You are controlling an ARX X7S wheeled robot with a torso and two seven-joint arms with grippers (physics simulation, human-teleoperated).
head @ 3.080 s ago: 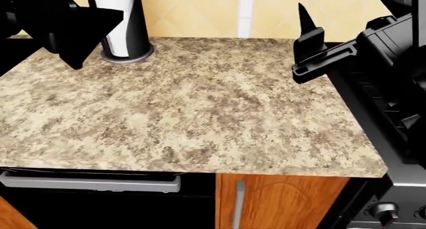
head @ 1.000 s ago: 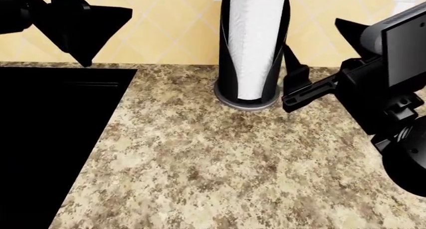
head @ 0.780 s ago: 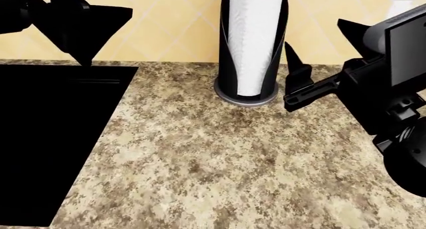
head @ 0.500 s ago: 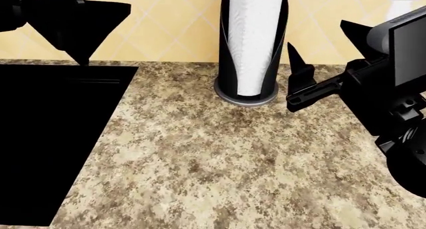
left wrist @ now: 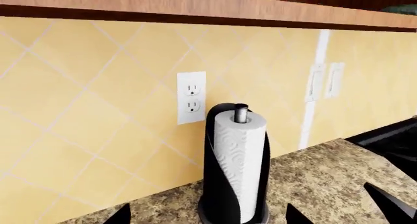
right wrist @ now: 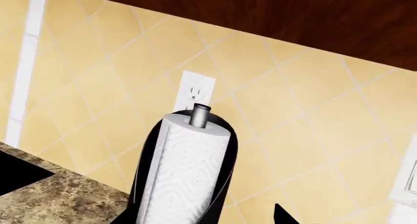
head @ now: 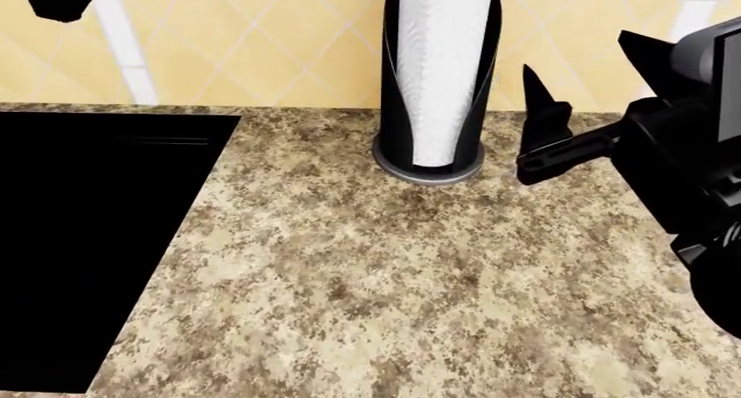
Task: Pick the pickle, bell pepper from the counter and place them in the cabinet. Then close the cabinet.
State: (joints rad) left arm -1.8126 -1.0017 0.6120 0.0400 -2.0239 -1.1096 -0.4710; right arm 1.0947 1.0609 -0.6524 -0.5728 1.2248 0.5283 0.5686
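Right gripper (head: 596, 99) open beside paper-towel roll (head: 436, 73); counter (head: 383, 285) bare toward the sink edge (head: 173, 233).

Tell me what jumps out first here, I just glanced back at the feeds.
The paper-towel roll in its black holder stands upright at the back of the granite counter, below a white outlet on the yellow tiled wall. The right claw hangs open just beside the roll. No pickle or pepper shows.

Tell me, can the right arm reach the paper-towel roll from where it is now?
Probably yes. The right gripper hangs just beside the paper-towel roll, apart from it, jaws open, and only bare granite counter lies between them.
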